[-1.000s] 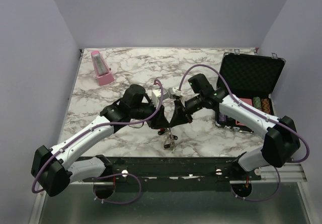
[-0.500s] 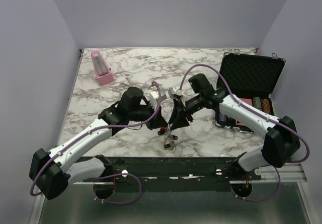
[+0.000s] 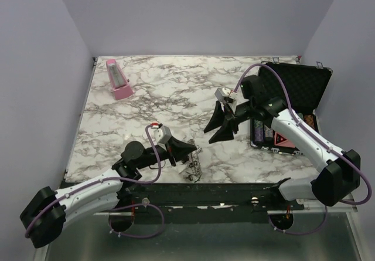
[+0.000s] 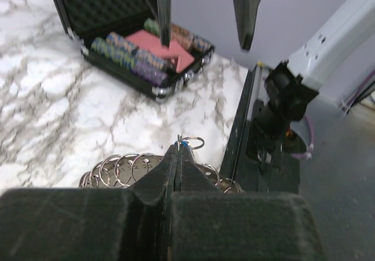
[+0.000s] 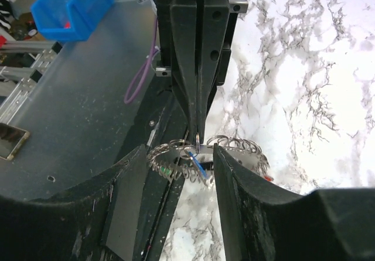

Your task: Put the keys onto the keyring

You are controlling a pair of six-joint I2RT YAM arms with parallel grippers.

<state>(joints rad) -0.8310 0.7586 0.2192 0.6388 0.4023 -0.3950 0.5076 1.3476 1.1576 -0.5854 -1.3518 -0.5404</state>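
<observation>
We see white-grey marble table (image 3: 176, 91), pink metronome (image 3: 119, 80) at 11 o'clock, black case (image 3: 293, 88) at 2 o'clock, silver keyring (image 3: 192, 167), one blue-headed key (image 5: 197, 162).

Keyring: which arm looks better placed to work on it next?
Left. The left gripper is shut on the rim of the keyring, beside the blue key; the right gripper hangs open, well away.

The keyring (image 5: 161, 155), silvery with a jagged rim of small loops, hangs tilted, pinched at its rim by the left end effector (image 5: 197, 135). A blue-headed key (image 5: 198, 162) dangles just beneath those tips.
</observation>
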